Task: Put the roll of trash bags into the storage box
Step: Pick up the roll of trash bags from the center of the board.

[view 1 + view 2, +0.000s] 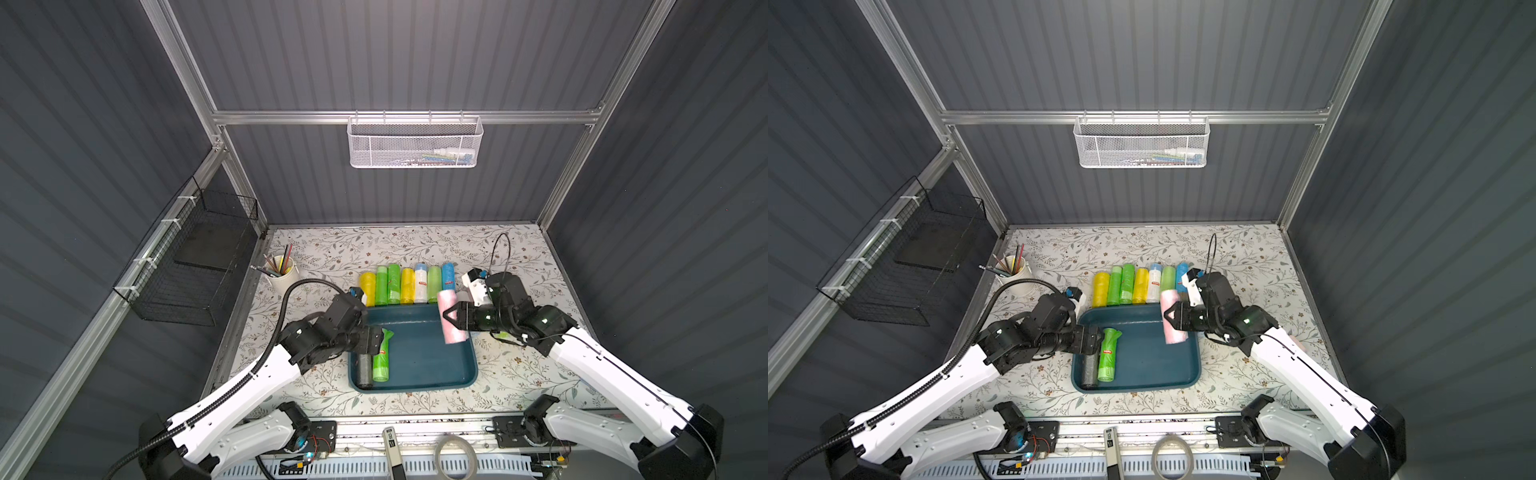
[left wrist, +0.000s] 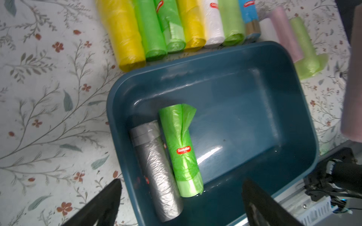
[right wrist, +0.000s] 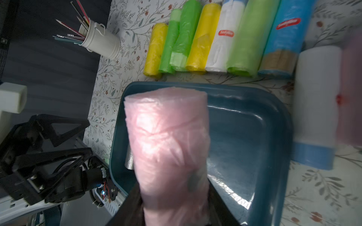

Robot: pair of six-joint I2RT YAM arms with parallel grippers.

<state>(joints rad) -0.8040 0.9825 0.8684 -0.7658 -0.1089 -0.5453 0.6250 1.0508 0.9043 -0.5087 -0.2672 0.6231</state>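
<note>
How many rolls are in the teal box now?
2: a grey roll along the box's left wall, a green roll beside it. The right claw's pink roll isn't in yet.

Walls: dark grey ribbed panels [image 1: 395, 54] enclose me, edged with aluminium rails [image 1: 291, 117].
Surface: floral-patterned [image 1: 374, 245], beneath me.
Back wall: white mesh basket [image 1: 413, 143].
Left wall: black wire basket [image 1: 187, 266].

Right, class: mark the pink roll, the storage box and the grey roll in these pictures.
pink roll [image 1: 455, 334]: in a top view, on its near end.
storage box [image 1: 428, 353]: in a top view, on its bare floor.
grey roll [image 2: 156, 176]: in the left wrist view, on the middle of its body.
</note>
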